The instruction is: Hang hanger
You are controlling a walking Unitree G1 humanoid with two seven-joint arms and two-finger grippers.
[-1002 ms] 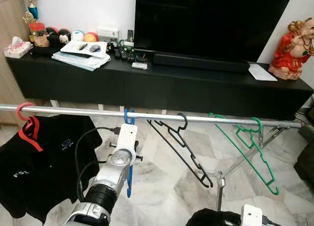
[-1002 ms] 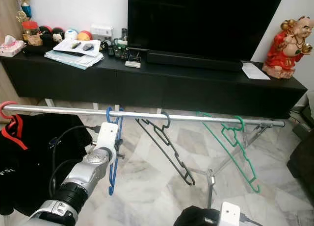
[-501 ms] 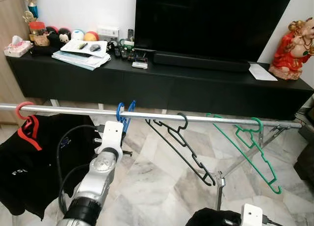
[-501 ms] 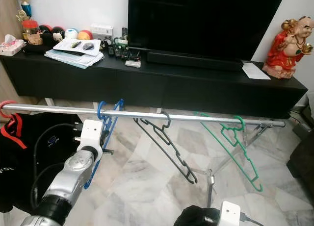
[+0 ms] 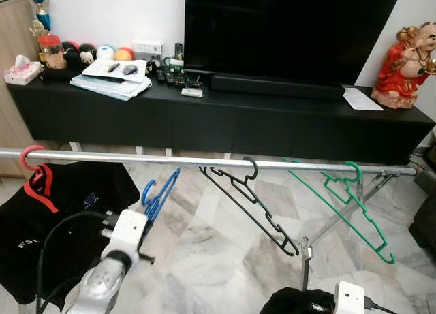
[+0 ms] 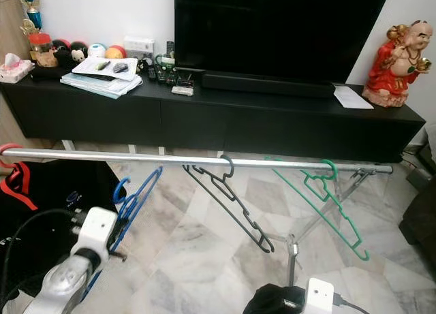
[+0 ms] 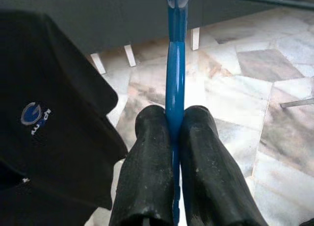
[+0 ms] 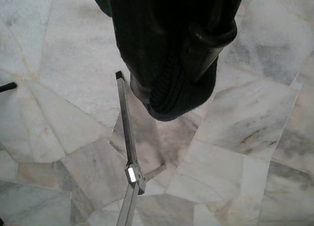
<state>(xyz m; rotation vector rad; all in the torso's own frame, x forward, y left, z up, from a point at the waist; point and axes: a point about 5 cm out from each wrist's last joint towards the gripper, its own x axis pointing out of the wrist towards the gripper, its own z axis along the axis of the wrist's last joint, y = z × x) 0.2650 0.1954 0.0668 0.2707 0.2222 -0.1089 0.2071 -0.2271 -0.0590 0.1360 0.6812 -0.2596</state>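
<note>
Head-camera views first: blue hanger (image 5: 158,193) sits below the metal rail (image 5: 204,161), its hook apart from the bar, held out from the left gripper (image 7: 171,138) at the end of the silver arm low on the robot's left; black hanger (image 5: 251,201) and green hanger (image 5: 349,203) are already hooked further along the rail, and a black shirt (image 5: 61,218) hangs on a red hanger (image 5: 30,163) at the left end; behind stands a dark TV cabinet (image 5: 225,116). Judging by this, the hanging step is in hand and not done; the hanger has just come off the bar, and the next move carries it further away from the bar.

Left wrist view: both black fingers (image 7: 147,162) are pressed tight on the blue strip, no gap between pad and plastic.

Right wrist view: right gripper (image 8: 167,64) holds a black cloth over the marble floor (image 8: 245,152) and a rack leg (image 8: 128,157); whether its fingers are parted I cannot tell.
</note>
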